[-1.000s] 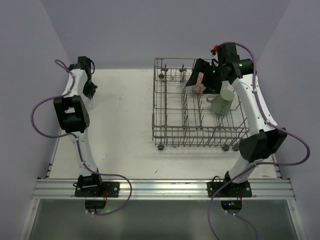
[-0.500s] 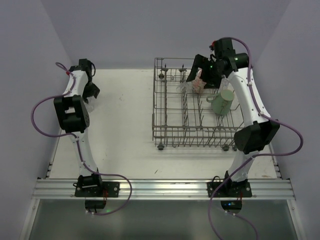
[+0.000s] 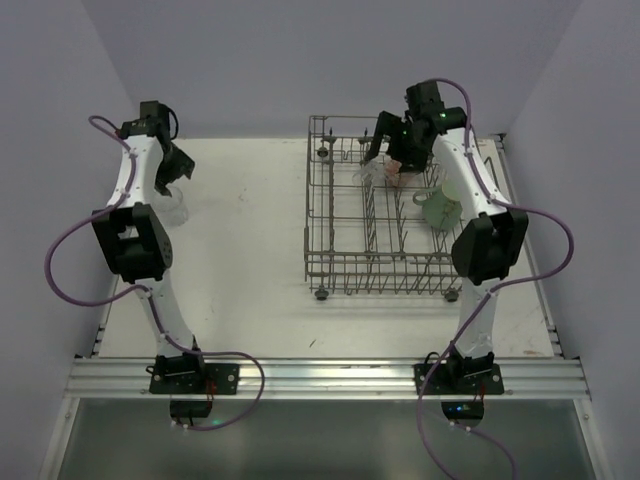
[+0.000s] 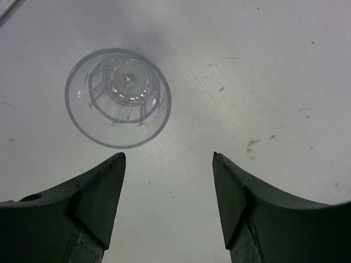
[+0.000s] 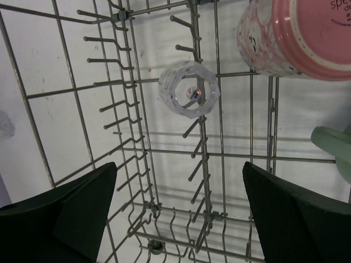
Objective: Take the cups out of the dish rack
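Clear tumbler (image 4: pixel 118 98) on table (image 3: pixel 250 250), far left, near your left gripper (image 4: pixel 168 159), fingers spread wide, empty.
Your right gripper (image 5: pixel 178 172), fingers wide, hovers over the dish rack (image 5: pixel 126 109): pink cup (image 5: pixel 290 35), glass tumbler (image 5: pixel 189 89), mint mug (image 3: pixel 440 208) inside.

Open right claw (image 5: pixel 178 213) above dish rack (image 5: pixel 131 137), clear tumbler (image 5: pixel 189 90), pink cup (image 5: pixel 299 35), mint mug edge (image 5: pixel 334 150)

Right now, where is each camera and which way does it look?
Top: high behind the arms, looking down on them, the table, the dish rack.
Left wrist: looks down past open fingers at a glass on the table.
Right wrist: looks down past open fingers into the rack: glass, pink cup.
Top and right wrist share the rack and pink cup.
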`<move>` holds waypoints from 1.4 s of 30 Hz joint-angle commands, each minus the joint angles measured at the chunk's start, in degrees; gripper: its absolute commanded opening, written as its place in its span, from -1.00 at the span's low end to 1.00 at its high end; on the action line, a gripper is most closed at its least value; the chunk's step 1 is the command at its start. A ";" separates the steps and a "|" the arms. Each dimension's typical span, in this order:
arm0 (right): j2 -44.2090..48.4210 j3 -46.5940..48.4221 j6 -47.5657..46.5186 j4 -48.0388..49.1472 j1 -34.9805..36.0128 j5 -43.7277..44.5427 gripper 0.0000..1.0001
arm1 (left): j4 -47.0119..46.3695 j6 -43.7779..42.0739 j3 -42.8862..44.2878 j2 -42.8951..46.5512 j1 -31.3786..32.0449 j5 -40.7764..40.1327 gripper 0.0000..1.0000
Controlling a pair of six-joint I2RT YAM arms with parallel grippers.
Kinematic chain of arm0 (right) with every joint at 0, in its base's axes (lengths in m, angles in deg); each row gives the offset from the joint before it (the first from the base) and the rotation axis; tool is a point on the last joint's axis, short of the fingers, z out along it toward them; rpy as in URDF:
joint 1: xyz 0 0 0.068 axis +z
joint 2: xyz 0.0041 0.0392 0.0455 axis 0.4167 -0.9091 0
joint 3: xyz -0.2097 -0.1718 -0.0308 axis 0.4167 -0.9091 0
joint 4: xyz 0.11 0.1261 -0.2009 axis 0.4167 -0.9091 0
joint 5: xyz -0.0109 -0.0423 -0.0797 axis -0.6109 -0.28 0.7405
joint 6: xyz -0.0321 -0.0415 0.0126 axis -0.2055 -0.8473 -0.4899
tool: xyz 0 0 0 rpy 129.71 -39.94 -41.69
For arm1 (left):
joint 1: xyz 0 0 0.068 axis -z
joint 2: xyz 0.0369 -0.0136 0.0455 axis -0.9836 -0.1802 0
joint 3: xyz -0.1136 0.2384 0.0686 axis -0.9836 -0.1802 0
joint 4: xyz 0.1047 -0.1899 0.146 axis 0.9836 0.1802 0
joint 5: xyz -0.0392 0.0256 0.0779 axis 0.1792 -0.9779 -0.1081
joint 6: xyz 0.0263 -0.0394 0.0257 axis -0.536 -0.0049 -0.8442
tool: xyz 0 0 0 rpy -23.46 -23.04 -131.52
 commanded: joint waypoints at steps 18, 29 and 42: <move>-10.02 3.07 1.54 10.09 2.94 11.59 0.98 | -5.17 2.51 -13.12 21.08 2.95 15.66 0.39; -14.15 4.56 1.72 11.24 2.85 9.48 0.90 | -4.30 1.46 -10.31 23.02 5.59 19.45 0.42; -16.00 6.31 2.78 12.99 2.85 6.93 0.33 | -2.98 -1.35 -4.15 22.76 7.00 20.50 0.42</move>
